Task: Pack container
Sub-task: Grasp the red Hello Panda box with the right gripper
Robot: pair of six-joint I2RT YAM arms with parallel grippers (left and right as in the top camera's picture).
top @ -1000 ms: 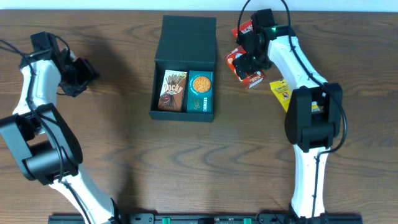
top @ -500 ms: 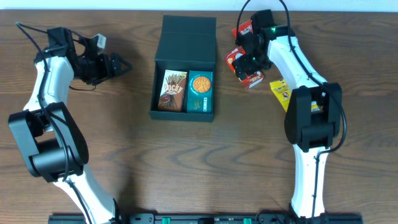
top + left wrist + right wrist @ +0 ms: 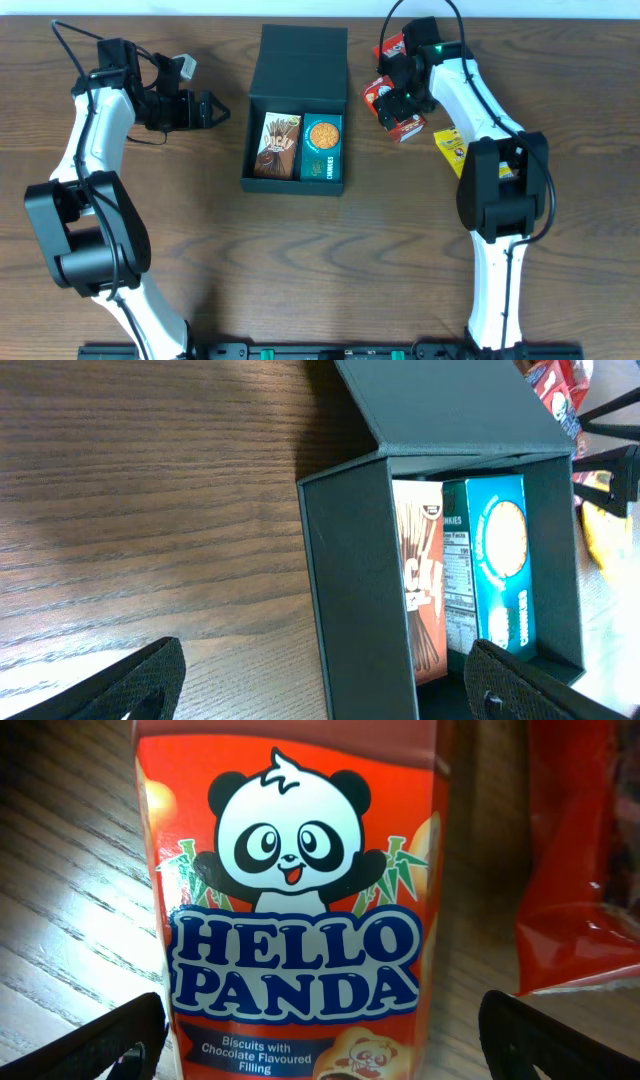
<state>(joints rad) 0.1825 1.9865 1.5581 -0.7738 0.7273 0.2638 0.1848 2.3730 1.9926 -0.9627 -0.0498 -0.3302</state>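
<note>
The container [image 3: 303, 62] is a dark grey-green box in the middle of the table, its flap lid lying open at the far side. A brown stick-biscuit packet [image 3: 278, 146] and a teal cookie packet [image 3: 322, 148] lie side by side inside it. My left gripper [image 3: 220, 108] is open and empty, just left of the container's left wall [image 3: 350, 590] and pointing at it. My right gripper [image 3: 398, 97] hangs open over a red Hello Panda box [image 3: 300, 890], with one finger on each side of the box and no grip on it.
A red snack bag [image 3: 392, 45] lies behind the Hello Panda box and shows at the right edge [image 3: 580, 850] of the right wrist view. A yellow packet [image 3: 452, 150] lies by the right arm's elbow. The table is bare wood [image 3: 180, 230].
The left arm has swung right from the far left edge toward the container, and its jaws have opened wider. The right arm and the packets have not moved.
</note>
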